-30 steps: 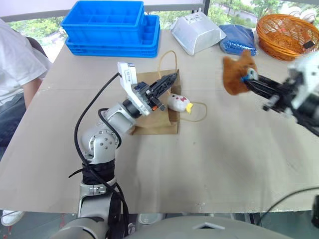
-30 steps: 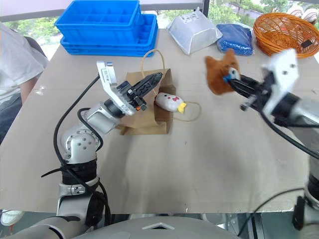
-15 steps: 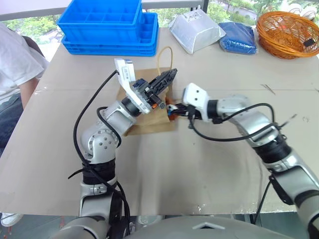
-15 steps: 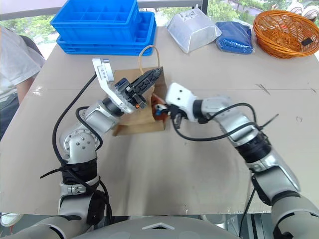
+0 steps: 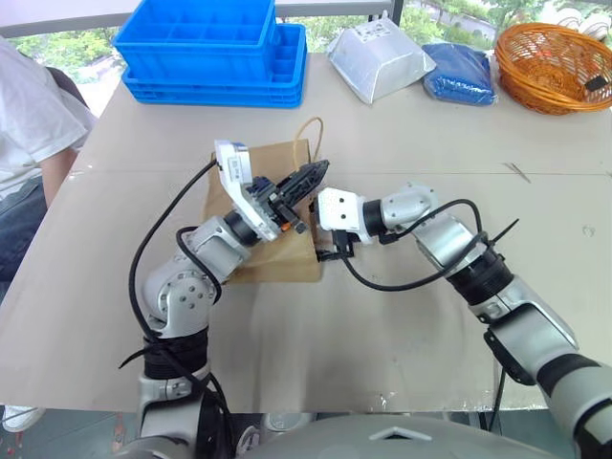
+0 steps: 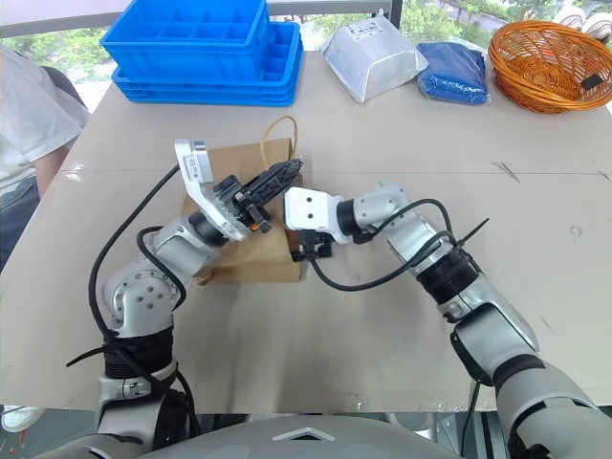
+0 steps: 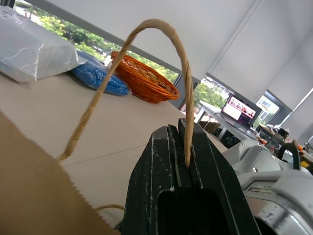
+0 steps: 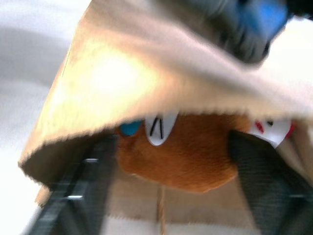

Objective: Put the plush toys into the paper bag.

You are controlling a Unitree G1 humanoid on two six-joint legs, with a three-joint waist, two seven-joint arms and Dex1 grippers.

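Now bear (image 8: 181,156) inside paper bag (image 5: 277,258), right pincer (image 8: 171,196) spread.

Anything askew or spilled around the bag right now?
Nothing spilled or damaged. The paper bag lies on its side on the table; the left claw pinches one cord handle. The brown bear sits inside the mouth between the open right claw's fingers, the white chick behind it.

Matt brown kraft paper bag (image 5: 277,263) with a twisted paper-cord handle (image 7: 161,63) — its torn edge looks rough and fibrous. Inside, a fuzzy brown plush bear head (image 8: 181,156) beside a smooth white plush chick (image 8: 274,129). Behind: glossy blue plastic crates (image 5: 215,48), a woven orange wicker basket (image 5: 555,53), a crinkled white plastic pouch (image 5: 378,57) — all on a matt beige table (image 5: 402,354).
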